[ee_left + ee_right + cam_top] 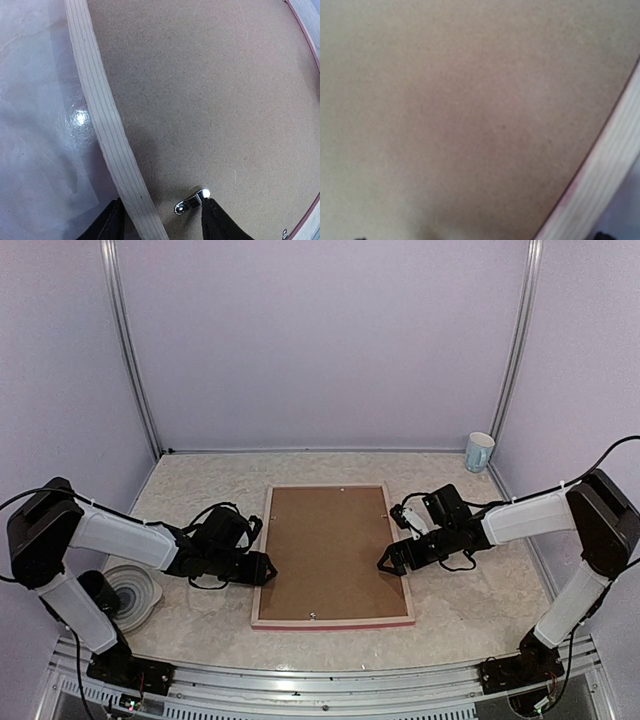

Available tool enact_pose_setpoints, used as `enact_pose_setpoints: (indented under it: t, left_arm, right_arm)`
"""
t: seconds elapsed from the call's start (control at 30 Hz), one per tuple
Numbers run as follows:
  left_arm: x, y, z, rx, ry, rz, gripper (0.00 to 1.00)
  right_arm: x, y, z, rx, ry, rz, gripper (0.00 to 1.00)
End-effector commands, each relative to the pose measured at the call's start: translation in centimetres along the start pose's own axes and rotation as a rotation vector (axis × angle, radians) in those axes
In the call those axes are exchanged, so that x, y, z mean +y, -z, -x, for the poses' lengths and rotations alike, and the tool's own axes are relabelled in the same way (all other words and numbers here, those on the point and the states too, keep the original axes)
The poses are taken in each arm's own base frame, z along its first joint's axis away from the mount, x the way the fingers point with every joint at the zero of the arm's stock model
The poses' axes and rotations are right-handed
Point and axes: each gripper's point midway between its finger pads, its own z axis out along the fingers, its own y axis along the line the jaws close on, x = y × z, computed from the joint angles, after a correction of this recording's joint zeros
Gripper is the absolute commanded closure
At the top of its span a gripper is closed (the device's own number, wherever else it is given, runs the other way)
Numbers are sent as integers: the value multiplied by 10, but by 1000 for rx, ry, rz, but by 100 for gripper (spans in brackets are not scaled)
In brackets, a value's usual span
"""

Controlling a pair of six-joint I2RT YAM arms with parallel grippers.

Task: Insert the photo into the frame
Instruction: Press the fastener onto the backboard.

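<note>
The frame (pixel 262 570) lies face down in the middle of the table, pale wood back up and a pink-red outer edge along its near side. A brown backing board (pixel 330 550) fills it. The photo is hidden. My left gripper (pixel 268 568) is low at the frame's left rail (pixel 105 125), open. Its fingers straddle the rail and a small metal clip (pixel 192 202), and the right fingertip (pixel 210 210) touches the clip's end. My right gripper (pixel 388 562) sits open at the frame's right rail (pixel 605 175), pointing down over the board (pixel 470 100) with nothing in it.
A pale blue mug (pixel 479 451) stands at the back right corner. A round white ringed object (pixel 135 592) lies near the left arm's base. Purple walls close in the back and both sides.
</note>
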Motion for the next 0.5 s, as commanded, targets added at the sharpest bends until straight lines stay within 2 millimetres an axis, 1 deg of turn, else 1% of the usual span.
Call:
enact_pose_setpoints:
  t: [0.0,0.43,0.47]
  left_arm:
    - [-2,-2,-4,26,-17,7,48]
    - [-2,-3,-3,13,22,14,48]
    - [2,-3,-1,0,26,34,48]
  right_arm:
    - [-6,-2,3,2,0,-14,1]
    - [-6,-1,4,-3,3,-20,1]
    - [-6,-1,3,-2,1,-18,1]
